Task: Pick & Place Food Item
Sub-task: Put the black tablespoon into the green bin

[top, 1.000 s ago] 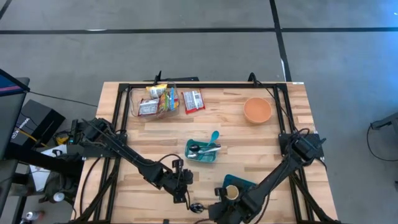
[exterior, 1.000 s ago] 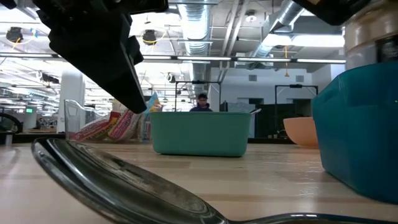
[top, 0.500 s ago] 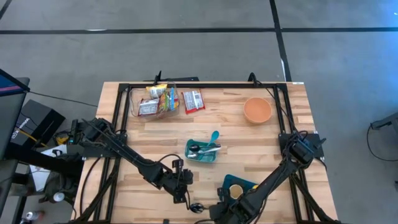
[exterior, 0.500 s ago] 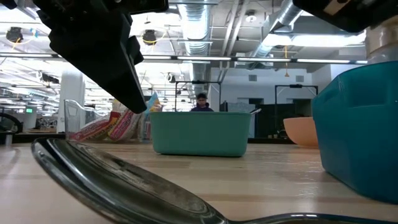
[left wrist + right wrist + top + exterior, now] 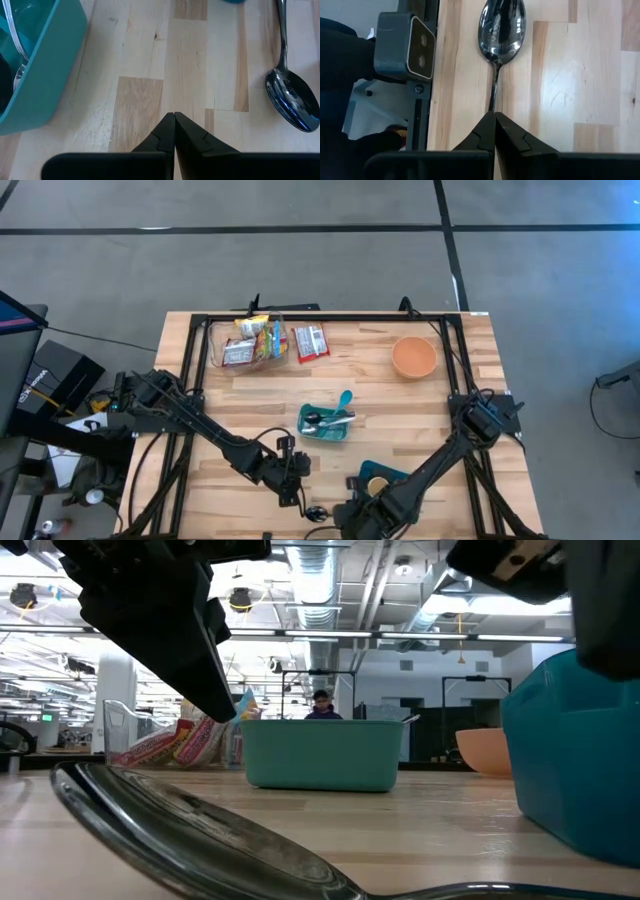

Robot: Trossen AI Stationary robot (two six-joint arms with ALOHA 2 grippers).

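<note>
Near the spoon (image 5: 501,25), both grippers pressed together, empty; no writing readable.

Pale matt wooden table (image 5: 190,60), glossy mirror-bright metal spoon (image 5: 501,22), smooth teal plastic bin (image 5: 42,65)

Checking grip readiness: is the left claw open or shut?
Shut: in its wrist view the left claw shows both dark fingers pressed together, holding nothing.

No readable text (snack wrappers (image 5: 255,340) too small).
</note>
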